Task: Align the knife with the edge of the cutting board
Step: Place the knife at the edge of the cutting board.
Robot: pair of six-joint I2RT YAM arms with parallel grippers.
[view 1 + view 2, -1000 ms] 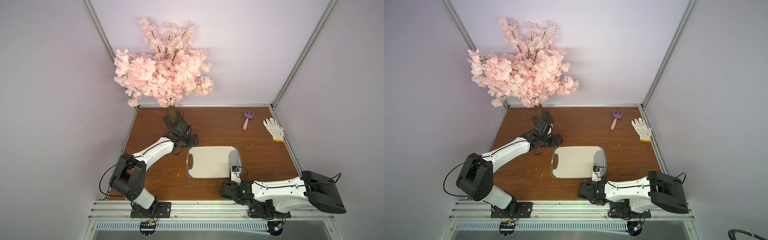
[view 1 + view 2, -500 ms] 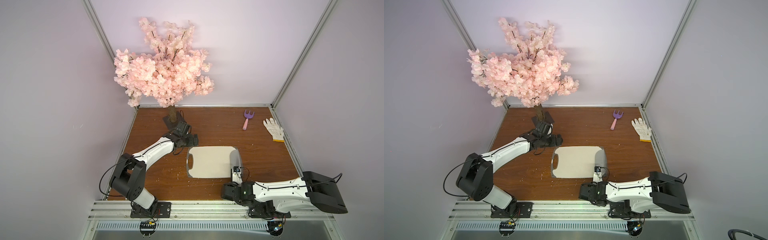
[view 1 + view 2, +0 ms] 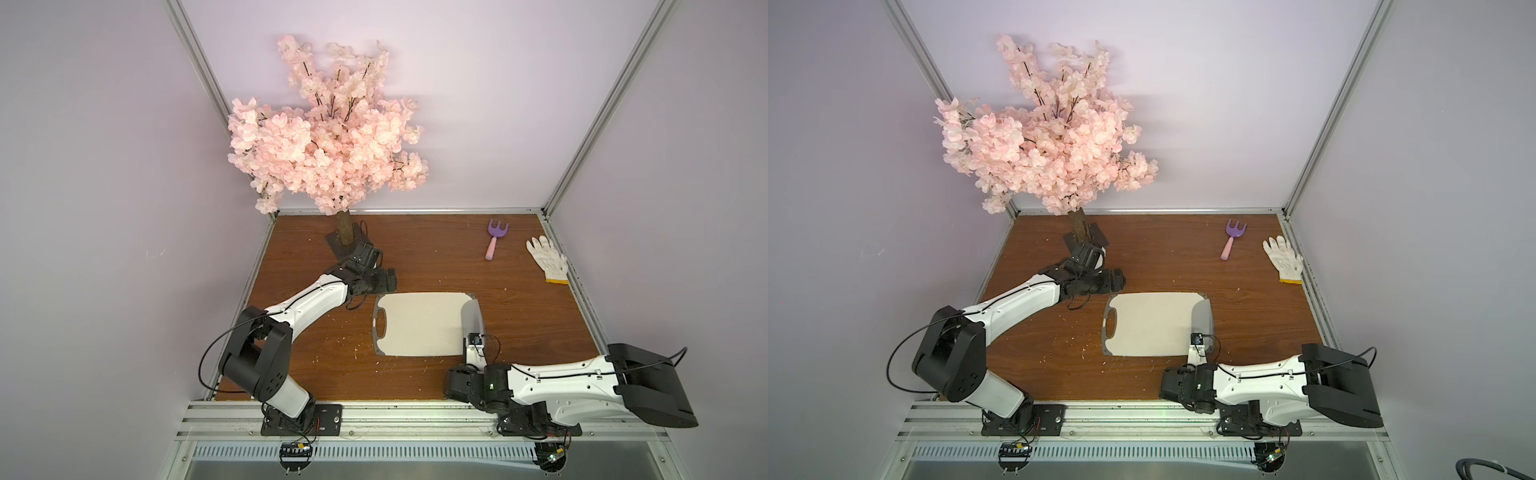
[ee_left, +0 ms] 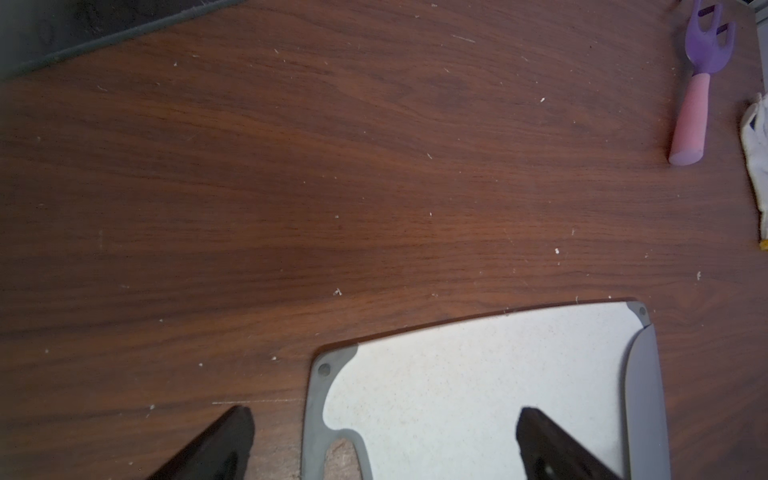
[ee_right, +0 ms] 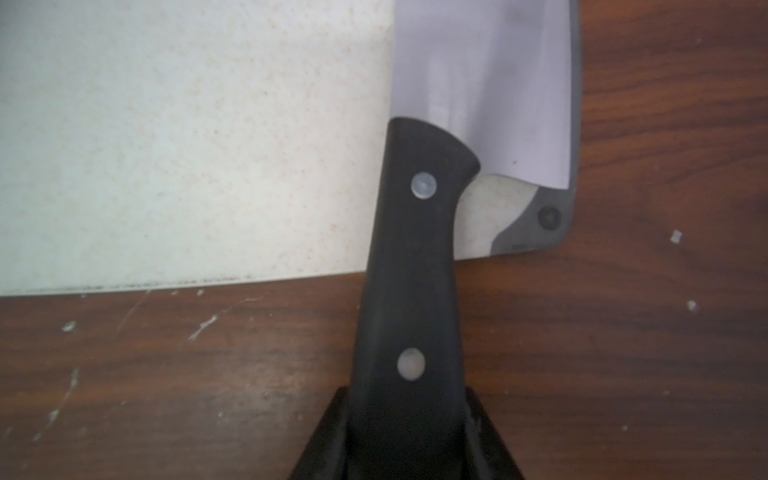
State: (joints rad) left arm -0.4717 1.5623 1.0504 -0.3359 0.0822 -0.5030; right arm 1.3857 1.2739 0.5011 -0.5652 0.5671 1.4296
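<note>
Knife (image 5: 415, 232): blade flat along edge of cutting board (image 5: 166, 145), handle clenched by right gripper (image 5: 405, 415); left gripper (image 4: 384, 419) jaws wide apart.

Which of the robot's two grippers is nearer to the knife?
Right. The right gripper is shut on the knife's black handle at the cutting board's near edge. The left gripper, open, is by the board's handle-hole end, across the board from the knife.
</note>
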